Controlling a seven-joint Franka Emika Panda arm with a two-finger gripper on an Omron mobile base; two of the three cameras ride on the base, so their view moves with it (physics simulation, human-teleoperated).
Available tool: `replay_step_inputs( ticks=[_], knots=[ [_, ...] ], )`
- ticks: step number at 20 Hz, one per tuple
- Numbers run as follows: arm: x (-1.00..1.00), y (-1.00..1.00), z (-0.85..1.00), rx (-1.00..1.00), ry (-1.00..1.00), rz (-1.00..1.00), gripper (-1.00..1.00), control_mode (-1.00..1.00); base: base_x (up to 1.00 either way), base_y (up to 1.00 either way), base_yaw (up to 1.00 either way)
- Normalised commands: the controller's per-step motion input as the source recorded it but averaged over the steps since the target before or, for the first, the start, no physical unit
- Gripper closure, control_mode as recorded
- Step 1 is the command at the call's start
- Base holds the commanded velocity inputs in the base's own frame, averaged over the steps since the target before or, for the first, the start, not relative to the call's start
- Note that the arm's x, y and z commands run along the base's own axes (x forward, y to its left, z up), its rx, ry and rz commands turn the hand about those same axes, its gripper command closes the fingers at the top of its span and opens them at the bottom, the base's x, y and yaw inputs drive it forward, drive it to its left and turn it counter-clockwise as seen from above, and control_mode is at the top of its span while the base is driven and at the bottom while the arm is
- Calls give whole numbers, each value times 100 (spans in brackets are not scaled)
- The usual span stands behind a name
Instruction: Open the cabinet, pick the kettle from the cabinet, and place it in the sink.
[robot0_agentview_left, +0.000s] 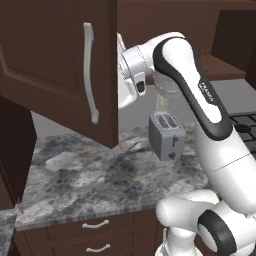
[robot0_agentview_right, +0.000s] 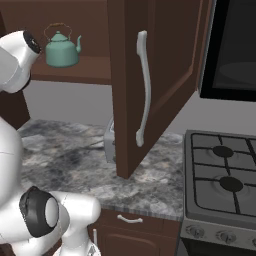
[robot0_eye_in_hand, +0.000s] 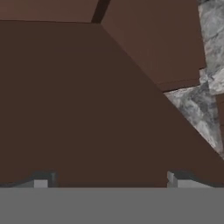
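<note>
The cabinet stands open, and one door (robot0_agentview_right: 165, 65) with a long silver handle (robot0_agentview_right: 144, 87) is swung out over the counter. On the shelf inside sits the teal kettle (robot0_agentview_right: 61, 50), upright, spout to the right. In the left base view the other open door (robot0_agentview_left: 60, 60) hides my hand, which reaches in behind its edge. In the hand view my gripper (robot0_eye_in_hand: 109, 183) is open, its fingertips (robot0_eye_in_hand: 41, 181) wide apart with nothing between them, close to a dark brown cabinet surface (robot0_eye_in_hand: 87, 109). The sink is out of view.
A grey toaster (robot0_agentview_left: 166, 135) stands on the marbled counter (robot0_agentview_left: 90, 180) below the cabinet. A gas stove (robot0_agentview_right: 225, 180) lies to the right, with a black microwave (robot0_agentview_right: 235, 45) above it. Drawers (robot0_agentview_left: 95, 225) run under the counter's front edge.
</note>
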Motion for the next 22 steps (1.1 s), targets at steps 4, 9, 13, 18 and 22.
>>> replay_step_inputs(
  ticks=[4,9,13,18,22],
  knots=[
    [-1,39,-5,5,-6,12,-100,-100,0,0,0],
    [-15,50,-4,1,-5,12,-100,-100,0,0,0],
    [-20,56,-4,0,-1,7,-100,-100,0,0,0],
    [-15,61,-7,0,-1,1,-100,-100,0,0,0],
    [-8,60,-13,0,-4,0,-100,-100,0,0,0]
  ],
)
